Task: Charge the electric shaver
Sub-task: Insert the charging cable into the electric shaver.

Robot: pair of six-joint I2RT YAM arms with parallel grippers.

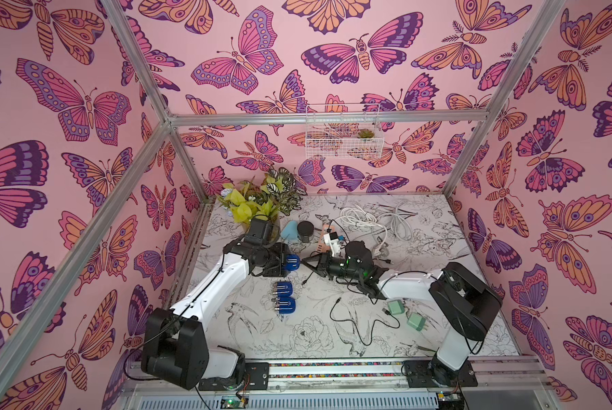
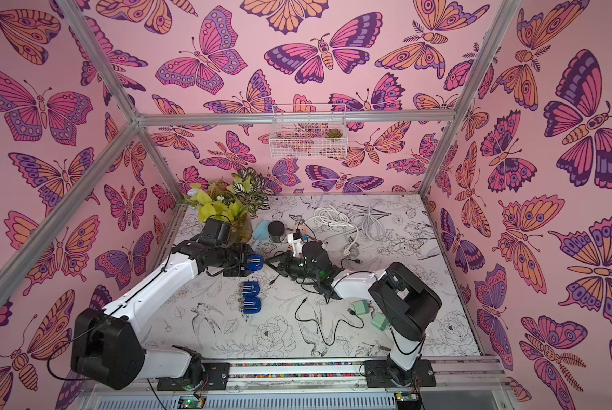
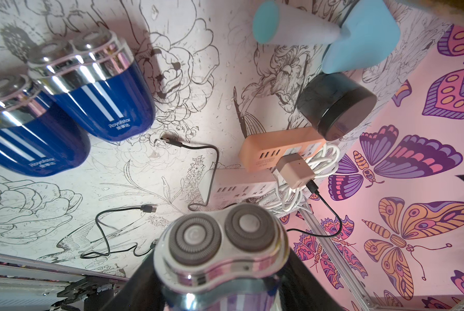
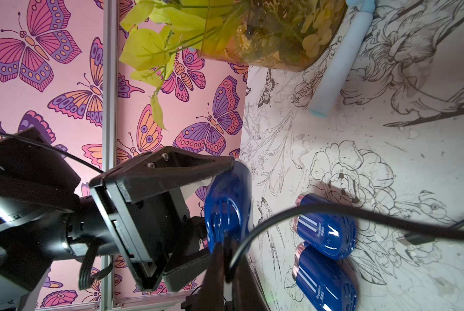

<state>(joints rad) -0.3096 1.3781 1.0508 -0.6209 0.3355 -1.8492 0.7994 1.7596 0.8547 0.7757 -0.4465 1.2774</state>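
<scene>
Up high, in both top views, the left gripper (image 1: 287,263) held the blue shaver (image 1: 294,260) off the table (image 1: 333,330). Its jaws were partway apart and pressed on the shaver's sides. The right gripper (image 1: 306,264) was closed tight, and its tips were just in front of the shaver's back end. Two other shavers (image 1: 282,289) lay side by side on the table near the left gripper.

Next, in the left wrist view, the shaver (image 3: 220,242) sat between the dark fingers, round heads facing the camera. Far past it lay an orange power strip (image 3: 263,150) with a small charger block (image 3: 295,169) plugged in.

Last, in the right wrist view, the right gripper pinched a black cable (image 4: 319,207). Its tips reached the shaver's back end. Whether the plug was in could not be told.
</scene>
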